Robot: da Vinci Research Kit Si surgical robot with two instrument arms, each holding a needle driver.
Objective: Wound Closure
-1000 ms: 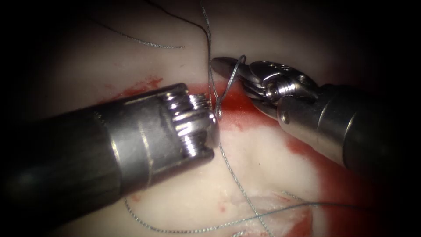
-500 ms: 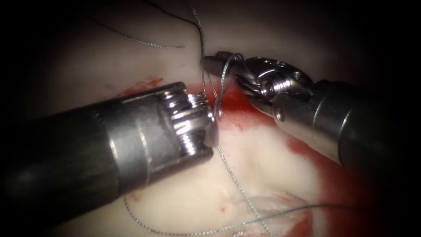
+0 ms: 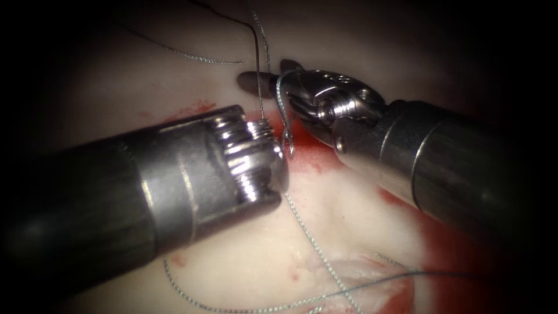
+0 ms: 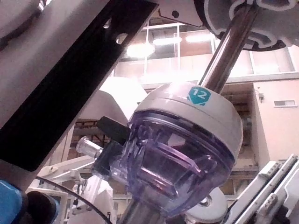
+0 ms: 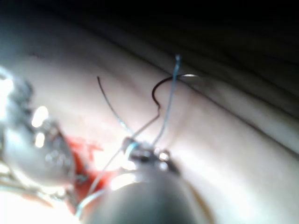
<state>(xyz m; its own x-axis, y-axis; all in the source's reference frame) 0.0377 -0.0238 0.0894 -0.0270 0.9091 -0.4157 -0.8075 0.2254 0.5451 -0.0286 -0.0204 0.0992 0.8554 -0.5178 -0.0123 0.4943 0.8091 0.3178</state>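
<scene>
My left tool's wrist [image 3: 256, 160] lies over the pale tissue [image 3: 349, 221], its shaft coming from the lower left, and its tip is hidden behind the wrist. Grey thread [image 3: 280, 102] rises beside that wrist and loops once around my right tool [image 3: 263, 72], which reaches in from the right. The right tool's jaws stand slightly open, with nothing clearly between them, and the tip touches a dark strand [image 3: 256, 52] that hangs from above. In the right wrist view the thread [image 5: 168, 102] rises from the right tool [image 5: 145, 154], with the left tool [image 5: 32, 140] beside it.
Red fluid [image 3: 308, 145] pools under both tools and along the right tool's shaft. Thread runs down across the tissue [image 3: 314, 238] to a long slack strand [image 3: 244, 305]. A loose thread end [image 3: 192, 55] lies at the upper left.
My right tool has moved left and a little up, carrying the thread loop around its jaws, and its tip now reaches the dark strand. The left tool has barely moved.
</scene>
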